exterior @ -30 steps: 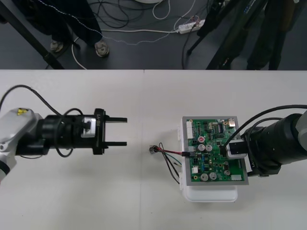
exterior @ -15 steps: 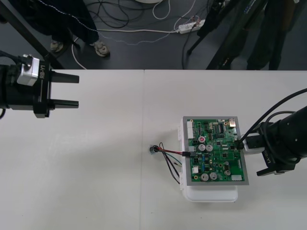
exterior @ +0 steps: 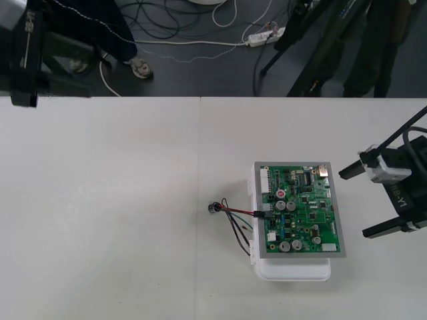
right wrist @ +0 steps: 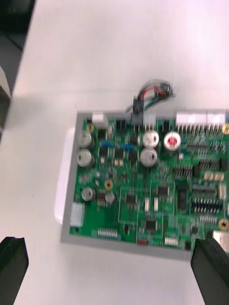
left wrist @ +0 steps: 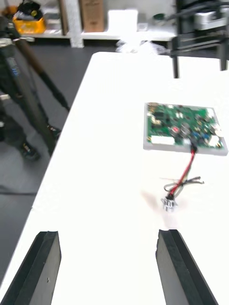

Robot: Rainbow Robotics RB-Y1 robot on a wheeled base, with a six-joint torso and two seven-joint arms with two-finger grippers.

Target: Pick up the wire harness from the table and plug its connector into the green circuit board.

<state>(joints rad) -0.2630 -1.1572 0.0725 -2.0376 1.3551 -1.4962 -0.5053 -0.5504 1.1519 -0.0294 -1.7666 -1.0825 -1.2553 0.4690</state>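
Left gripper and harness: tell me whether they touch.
Apart. Left wrist view: bare table lies between the left gripper and the harness.

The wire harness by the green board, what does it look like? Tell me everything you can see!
The wire harness is a few thin wires, red, black and green, lying loose and curved on the light table. Its small black plug sits at the left edge of the green circuit board and looks pushed into a connector there. Its round metal socket rests on the table, away from the board. Nothing grips it.
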